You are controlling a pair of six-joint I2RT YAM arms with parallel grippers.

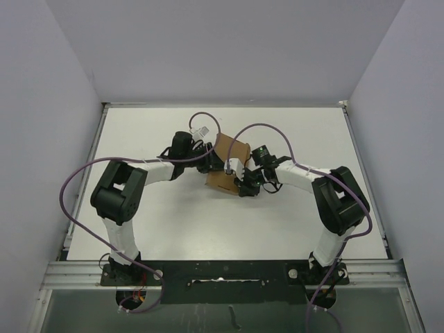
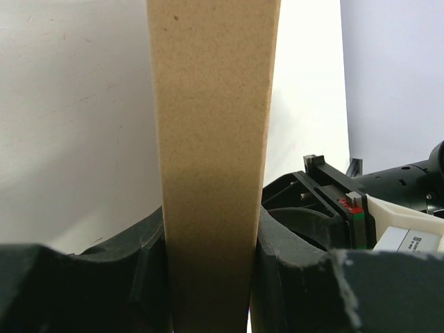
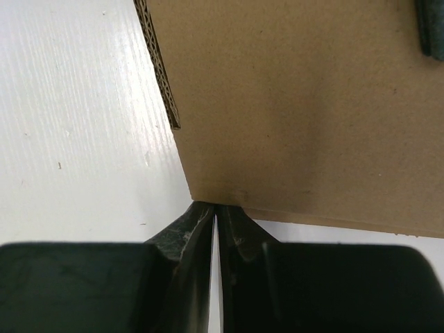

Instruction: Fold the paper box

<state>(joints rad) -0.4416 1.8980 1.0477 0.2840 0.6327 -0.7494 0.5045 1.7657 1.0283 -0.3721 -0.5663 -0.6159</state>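
The paper box [image 1: 230, 158] sits in the middle of the table [image 1: 180, 222], between the 2 arms. The left gripper [image 2: 208, 277] is pinching one upright brown panel. The right gripper [image 3: 216, 208] is pressed together, its tips touching the box's edge.

there is one paper box [image 1: 232, 151], near the middle of the one white table [image 1: 173, 222]. there are two arms: one left arm [image 1: 121, 198] and one right arm [image 1: 336, 198]. they carry one left gripper [image 2: 211, 277] and one right gripper [image 3: 216, 218]. there are two purple cables [image 1: 68, 191], one for each arm.
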